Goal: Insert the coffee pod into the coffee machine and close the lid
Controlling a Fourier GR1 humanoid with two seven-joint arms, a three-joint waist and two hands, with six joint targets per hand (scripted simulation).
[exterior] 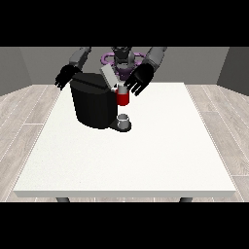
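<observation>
The black coffee machine (pixel 93 104) stands on the table left of centre. Its grey lid (pixel 109 76) is tilted up and open. A red pod holder (pixel 122 99) juts from the machine's front, above a small grey cup (pixel 124 121) on the drip base. A small pale pod (pixel 121 89) sits at the top of the red holder. The hand at the view's right (pixel 139 80) hovers just right of the lid and pod with fingers spread; I cannot tell whether it touches the pod. The hand at the view's left (pixel 66 76) hangs open beside the machine's back left corner.
The white table (pixel 146 155) stretches wide towards the camera and to both sides of the machine. The robot's torso (pixel 121 57) stands right behind the machine at the table's far edge.
</observation>
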